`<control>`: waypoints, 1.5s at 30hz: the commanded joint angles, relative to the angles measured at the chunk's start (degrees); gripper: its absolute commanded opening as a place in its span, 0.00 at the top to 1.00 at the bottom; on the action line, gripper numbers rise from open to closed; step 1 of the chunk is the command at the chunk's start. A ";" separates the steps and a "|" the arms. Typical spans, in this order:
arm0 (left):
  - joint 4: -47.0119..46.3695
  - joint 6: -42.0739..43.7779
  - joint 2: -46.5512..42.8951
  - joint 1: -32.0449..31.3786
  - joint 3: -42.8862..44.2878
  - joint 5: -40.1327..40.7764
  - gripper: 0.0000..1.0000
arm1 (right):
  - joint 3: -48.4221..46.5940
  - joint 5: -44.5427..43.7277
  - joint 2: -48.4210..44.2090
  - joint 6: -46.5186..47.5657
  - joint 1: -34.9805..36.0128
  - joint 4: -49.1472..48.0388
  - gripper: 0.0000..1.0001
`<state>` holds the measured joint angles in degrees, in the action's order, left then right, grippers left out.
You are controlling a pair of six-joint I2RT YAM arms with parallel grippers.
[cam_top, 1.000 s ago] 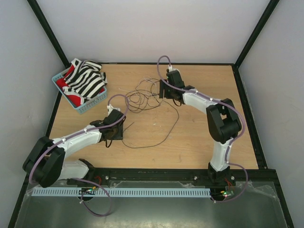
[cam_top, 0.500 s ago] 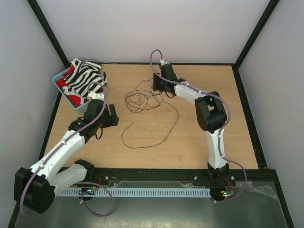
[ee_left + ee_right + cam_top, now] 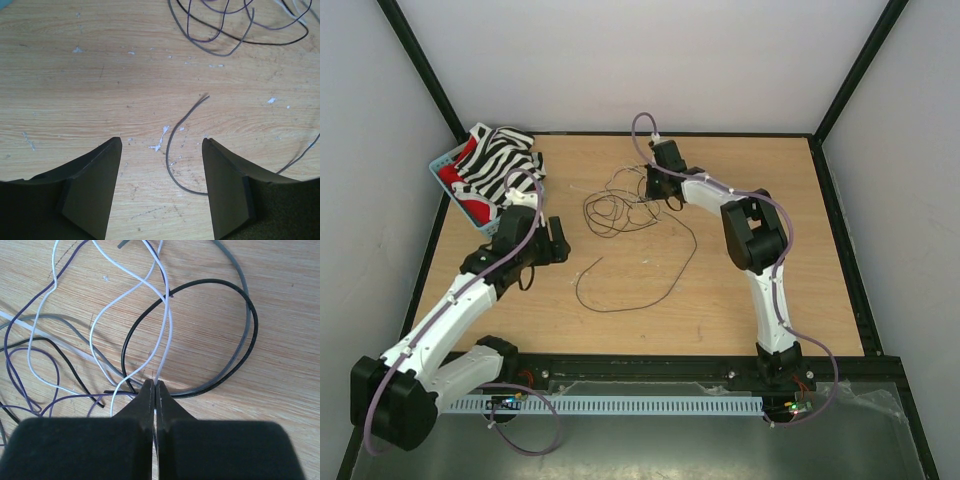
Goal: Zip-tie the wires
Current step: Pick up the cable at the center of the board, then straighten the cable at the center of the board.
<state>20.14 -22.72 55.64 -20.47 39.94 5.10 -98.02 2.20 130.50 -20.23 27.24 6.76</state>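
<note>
Pale wooden surface (image 3: 750,290) | loose tangle of thin dark and whitish wires (image 3: 620,208) at far centre | right pincer (image 3: 155,390) pinched shut on one whitish strand (image 3: 162,340) | left pincer (image 3: 161,142) wide, empty, above stray wire end (image 3: 200,101) | advice: draw strands together slowly, avoid yanking one alone

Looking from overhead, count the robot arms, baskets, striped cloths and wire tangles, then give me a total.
Robot arms: 2, the left arm and the right arm
Basket: 1
Striped cloth: 1
Tangle of wires: 1
Total: 5
</note>
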 commanded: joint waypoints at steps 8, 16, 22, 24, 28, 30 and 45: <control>-6.90 5.23 4.29 7.15 10.96 -11.67 0.20 | -12.36 -1.14 -9.65 2.30 0.25 4.08 1.00; -19.35 -2.88 13.67 17.05 22.27 -31.17 0.05 | -32.61 -1.19 -9.36 1.80 0.14 4.05 1.00; -23.68 -3.56 20.03 19.12 28.13 -37.14 0.06 | -41.45 0.21 -10.13 1.50 -0.17 1.27 1.00; -25.71 -6.65 21.85 19.24 28.95 -37.71 0.06 | -41.70 -1.20 -11.35 1.97 -0.29 -1.06 1.00; -30.27 -13.43 24.97 19.17 30.61 -39.28 0.06 | -41.84 -1.60 -14.15 2.11 -1.25 -4.69 1.00; -31.59 -13.56 26.22 18.96 31.88 -39.06 0.06 | -41.55 -0.98 -15.77 2.12 -1.47 -5.10 1.00; -43.11 2.84 28.14 9.27 27.51 -42.27 0.02 | -24.33 6.57 -33.30 0.43 -1.57 -1.77 1.00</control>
<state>-17.04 -26.65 84.93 -8.36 69.87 -36.45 -126.76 5.85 101.65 -18.55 25.65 4.78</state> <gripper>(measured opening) 0.968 0.028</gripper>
